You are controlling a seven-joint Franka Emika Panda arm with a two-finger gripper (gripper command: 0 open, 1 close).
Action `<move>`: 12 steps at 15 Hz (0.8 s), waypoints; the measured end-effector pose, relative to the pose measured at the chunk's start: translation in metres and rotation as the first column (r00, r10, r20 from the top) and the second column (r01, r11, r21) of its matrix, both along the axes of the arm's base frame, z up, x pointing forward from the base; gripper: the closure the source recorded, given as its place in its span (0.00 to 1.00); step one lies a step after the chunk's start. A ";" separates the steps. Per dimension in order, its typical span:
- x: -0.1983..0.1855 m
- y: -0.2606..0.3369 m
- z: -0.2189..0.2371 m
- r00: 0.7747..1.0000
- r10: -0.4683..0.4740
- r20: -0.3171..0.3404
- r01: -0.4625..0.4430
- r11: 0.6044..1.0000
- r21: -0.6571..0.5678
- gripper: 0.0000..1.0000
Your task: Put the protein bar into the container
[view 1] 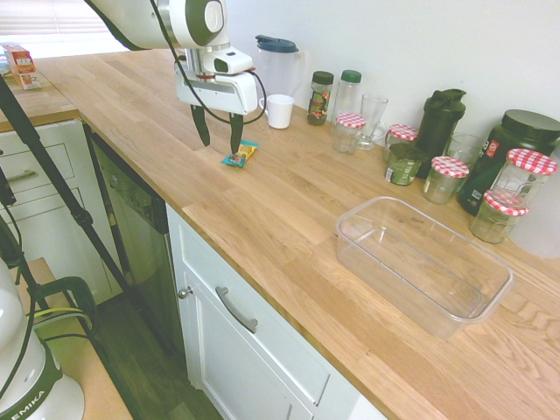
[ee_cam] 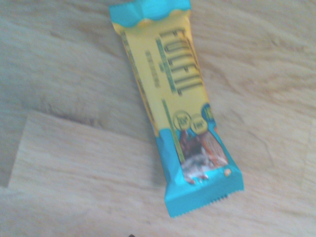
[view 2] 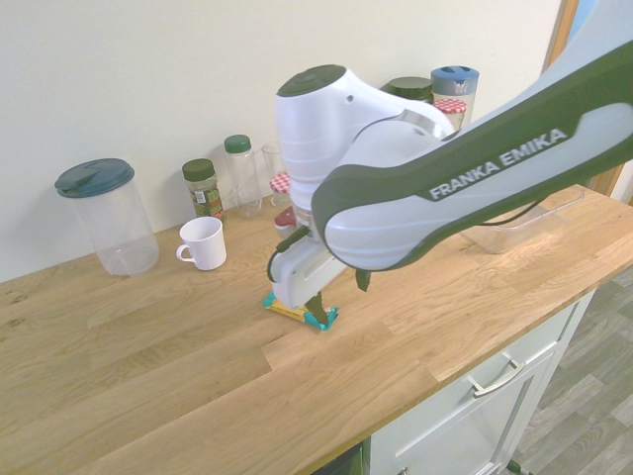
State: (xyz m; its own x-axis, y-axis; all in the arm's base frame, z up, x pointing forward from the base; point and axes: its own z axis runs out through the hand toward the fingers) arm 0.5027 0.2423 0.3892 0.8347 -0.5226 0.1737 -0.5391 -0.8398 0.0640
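Hand [view 1: 219, 138], fingers spread and empty, hovers beside the protein bar [view 1: 241, 154] on the counter [view 1: 289, 210], poised to grasp it, well apart from the container [view 1: 423, 262].

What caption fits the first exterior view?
Open hand poised over the bar on the wooden counter; the clear tub sits empty further along.

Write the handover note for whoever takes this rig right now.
Pincer: open, empty, hanging just above the protein bar, fingers pointing down.
Protein bar: flat on the wooden counter, in front of the white mug, not gripped.
Container: clear tub, no lid, empty, farther along the counter near the jars.
Done: approach only.
Left: lower, close on the bar, lift, carry to the tub, release.
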 end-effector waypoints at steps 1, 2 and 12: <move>0.008 0.008 -0.004 1.000 0.015 -0.001 -0.015 1.000 -0.005 0.00; 0.015 0.013 -0.008 1.000 0.022 -0.002 -0.022 1.000 -0.008 0.00; 0.053 0.023 -0.042 0.997 0.069 -0.040 -0.070 0.998 -0.009 0.00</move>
State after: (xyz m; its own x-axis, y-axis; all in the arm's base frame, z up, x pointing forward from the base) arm 0.5561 0.2650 0.3472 0.8753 -0.4612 0.1454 -0.4762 -0.8744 0.0929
